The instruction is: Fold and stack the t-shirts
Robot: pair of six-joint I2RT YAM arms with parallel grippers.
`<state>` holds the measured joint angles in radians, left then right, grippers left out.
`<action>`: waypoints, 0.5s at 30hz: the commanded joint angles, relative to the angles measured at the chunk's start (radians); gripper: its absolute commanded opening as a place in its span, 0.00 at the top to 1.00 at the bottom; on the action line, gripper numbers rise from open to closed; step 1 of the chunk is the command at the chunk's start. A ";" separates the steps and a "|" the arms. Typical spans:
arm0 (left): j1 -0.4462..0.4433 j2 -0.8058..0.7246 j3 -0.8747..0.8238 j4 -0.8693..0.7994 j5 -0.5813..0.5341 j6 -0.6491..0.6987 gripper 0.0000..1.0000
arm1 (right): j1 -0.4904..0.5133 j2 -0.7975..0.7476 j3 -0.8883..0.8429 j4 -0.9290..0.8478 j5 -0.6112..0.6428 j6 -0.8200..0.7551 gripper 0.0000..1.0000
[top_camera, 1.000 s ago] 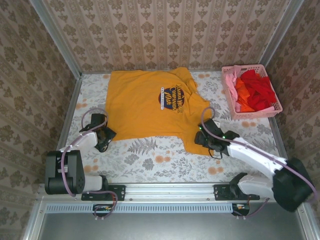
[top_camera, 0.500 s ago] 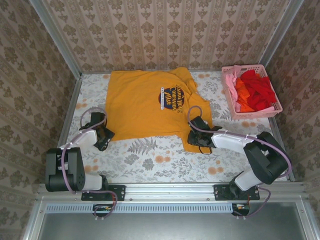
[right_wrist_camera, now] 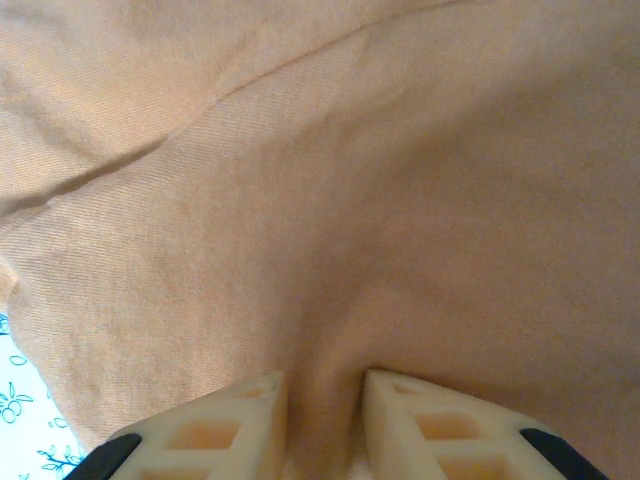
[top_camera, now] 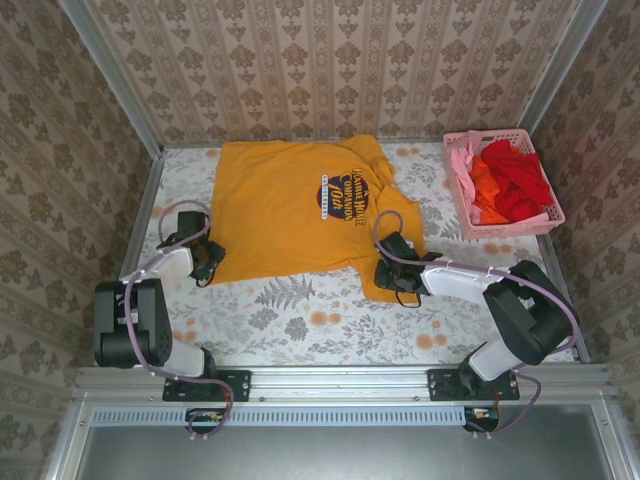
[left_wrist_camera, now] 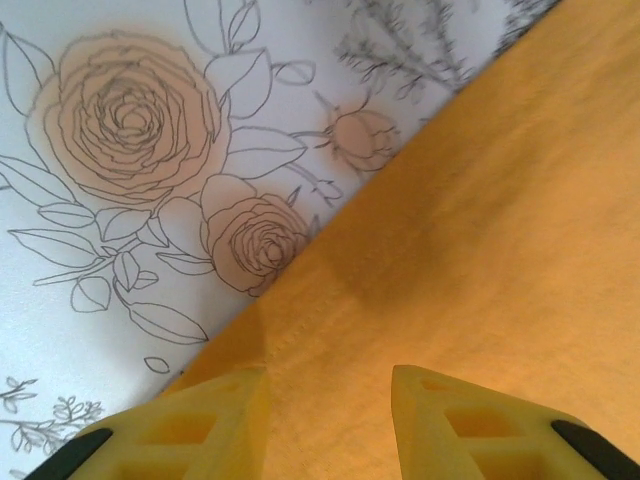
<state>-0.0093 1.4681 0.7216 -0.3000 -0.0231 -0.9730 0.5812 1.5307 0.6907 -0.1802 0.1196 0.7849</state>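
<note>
- orange-yellow cotton t-shirt (top_camera: 300, 210) with a dark round chest logo lies spread flat, logo up, in the upper middle of the top view, on the flower-print table cloth (top_camera: 300, 320). its near sleeve sticks out at the lower right.
- left gripper (top_camera: 205, 262) sits at the shirt's lower left corner. in its wrist view the yellow fingers (left_wrist_camera: 205, 425) stand apart just inside the shirt's edge, the cloth flat between them, no pinch yet.
- right gripper (top_camera: 392, 272) sits at the lower right corner. its pale fingers (right_wrist_camera: 215, 425) are drawn nearly together, nipping a ridge of the shirt's cloth.
- risk: the left fingers are over the shirt but near its edge. a close here could catch one layer or miss, dropping the corner on the lift.
- risk: the right bite looks small and may slip under pull, skewing the fold.
- pink plastic lattice basket (top_camera: 512, 229), upper right, holds a loose heap of red and orange t-shirts (top_camera: 510, 180), with a pink t-shirt (top_camera: 462, 160) along its left wall. all are unfolded.
</note>
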 commanded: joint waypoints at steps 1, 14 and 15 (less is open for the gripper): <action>0.009 0.022 -0.014 0.021 0.023 0.010 0.63 | 0.029 0.004 -0.063 -0.082 -0.045 0.035 0.72; 0.073 -0.071 -0.205 0.015 0.126 0.032 0.63 | 0.119 -0.255 -0.225 -0.249 -0.133 0.164 0.67; 0.076 -0.087 -0.211 -0.004 0.127 0.039 0.63 | 0.122 -0.275 -0.229 -0.265 -0.132 0.171 0.67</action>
<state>0.0517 1.3846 0.5694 -0.1596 0.0761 -0.9646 0.6868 1.2781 0.5091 -0.2783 0.0433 0.8978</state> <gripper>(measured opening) 0.374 0.331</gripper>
